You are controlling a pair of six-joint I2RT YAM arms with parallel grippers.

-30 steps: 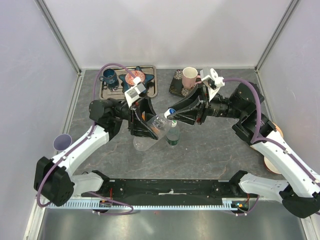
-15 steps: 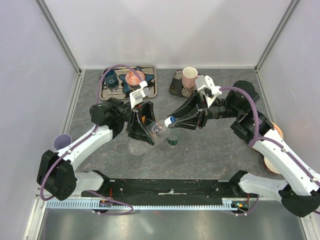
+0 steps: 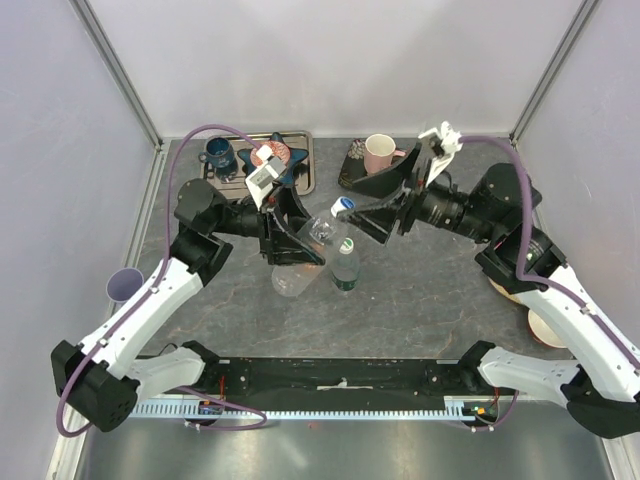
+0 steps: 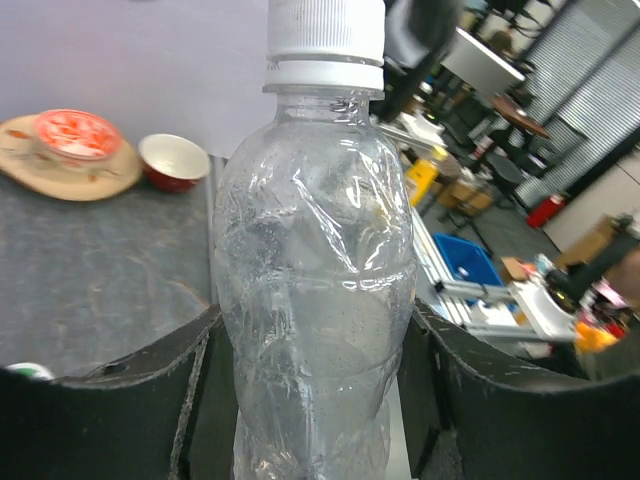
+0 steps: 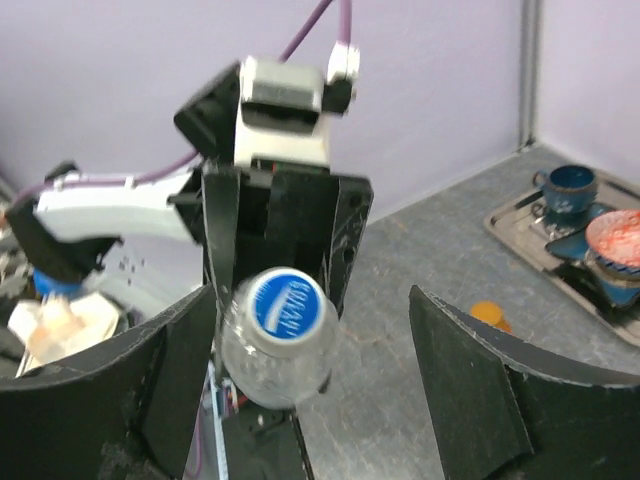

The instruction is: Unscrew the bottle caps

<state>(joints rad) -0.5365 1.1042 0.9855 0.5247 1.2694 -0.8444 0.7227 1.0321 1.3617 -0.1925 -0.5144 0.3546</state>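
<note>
Gaping wide, right pincer [image 5: 310, 295] has released the blue cap [image 5: 287, 305].

The white-shelled, black-jointed left arm [image 3: 150, 300] and right arm [image 3: 580, 320] each carry a looping purple cable [image 3: 205, 128], and the left gripper [image 4: 310, 325] and right gripper [image 5: 310, 298] have black wedge-shaped fingers [image 5: 470, 390].

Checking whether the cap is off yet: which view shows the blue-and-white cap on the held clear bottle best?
Right wrist: the cap faces the lens, blue top sharp, seated on the clear bottle. Left wrist shows only its white ribbed side, cropped by the frame's top. Top external shows it tiny, from above.
</note>
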